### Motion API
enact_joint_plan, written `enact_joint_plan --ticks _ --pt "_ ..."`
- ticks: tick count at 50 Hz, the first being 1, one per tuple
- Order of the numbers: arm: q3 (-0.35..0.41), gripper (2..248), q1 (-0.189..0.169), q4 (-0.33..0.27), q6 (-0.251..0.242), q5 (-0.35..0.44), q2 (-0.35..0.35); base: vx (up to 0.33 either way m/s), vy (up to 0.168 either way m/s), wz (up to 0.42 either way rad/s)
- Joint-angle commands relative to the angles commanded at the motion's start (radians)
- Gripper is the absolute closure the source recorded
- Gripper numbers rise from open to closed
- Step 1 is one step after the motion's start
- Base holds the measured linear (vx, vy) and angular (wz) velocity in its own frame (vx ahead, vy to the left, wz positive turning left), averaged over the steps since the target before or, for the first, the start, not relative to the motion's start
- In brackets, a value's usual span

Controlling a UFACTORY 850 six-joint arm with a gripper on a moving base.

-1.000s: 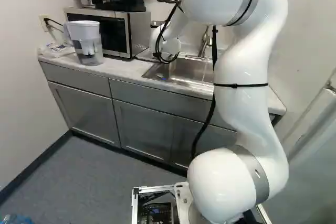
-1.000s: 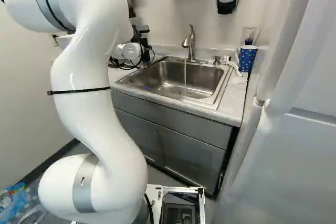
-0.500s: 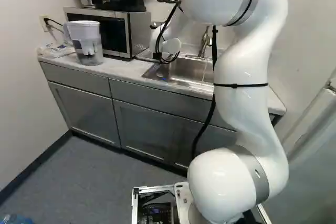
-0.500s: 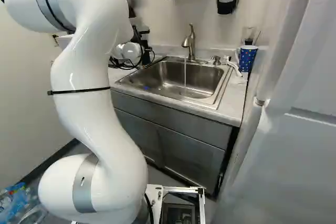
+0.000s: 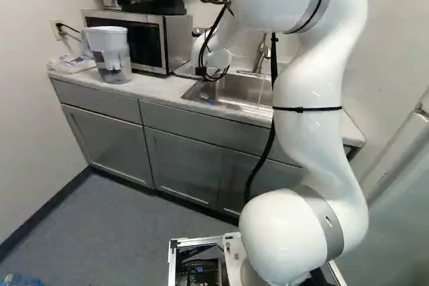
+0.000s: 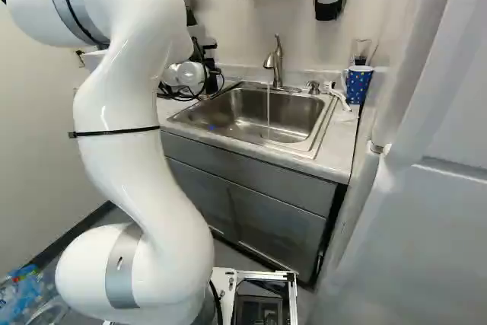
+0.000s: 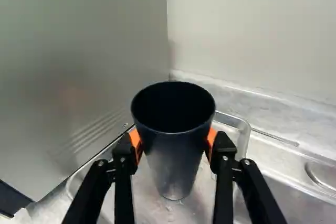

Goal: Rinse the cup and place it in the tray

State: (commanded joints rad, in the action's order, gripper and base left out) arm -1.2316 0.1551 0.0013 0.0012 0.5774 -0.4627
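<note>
Left base view, upper left: pitcher [image 5: 112, 55], then microwave [image 5: 166, 41]. Wrist view: fingers [image 7: 124, 177] clamped on both sides of the dark cup [image 7: 176, 161], over the metal tray [image 7: 243, 135]; base contact indeterminate. Right base view, upper centre: faucet [image 6: 276, 64] running into sink [image 6: 243, 116]; upper right: blue dotted cup [image 6: 358, 86].

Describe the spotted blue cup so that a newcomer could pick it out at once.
Start at the steel sink and follow the counter rightward in the right base view. The blue cup stands toward the back, beside a white-handled utensil. Its spots set it apart from the clear container behind it and the plain dark cup in the gripper.
</note>
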Motion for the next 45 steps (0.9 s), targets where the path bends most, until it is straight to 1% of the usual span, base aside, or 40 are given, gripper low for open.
enact_joint_plan --ticks 2,3,7,8,13,14,18,19,45 --pt "0.0 116 0.0 0.0 0.0 0.0 0.0 0.0 0.0 0.0" --pt "0.0 84 0.0 0.0 0.0 0.0 0.0 0.0 0.0 0.0" --pt "0.0 84 0.0 0.0 0.0 0.0 0.0 0.0 0.0 0.0" --pt "0.0 49 0.0 0.0 0.0 0.0 0.0 0.0 0.0 0.0" --pt "0.0 49 0.0 0.0 0.0 0.0 0.0 0.0 0.0 0.0" --pt "0.0 13 0.0 0.0 0.0 0.0 0.0 0.0 0.0 0.0" --pt "0.0 13 0.0 0.0 0.0 0.0 0.0 0.0 0.0 0.0" --pt "0.0 3 0.0 0.0 0.0 0.0 0.0 0.0 0.0 0.0" --pt "-0.012 3 0.0 0.0 0.0 0.0 0.031 0.0 0.0 0.0"
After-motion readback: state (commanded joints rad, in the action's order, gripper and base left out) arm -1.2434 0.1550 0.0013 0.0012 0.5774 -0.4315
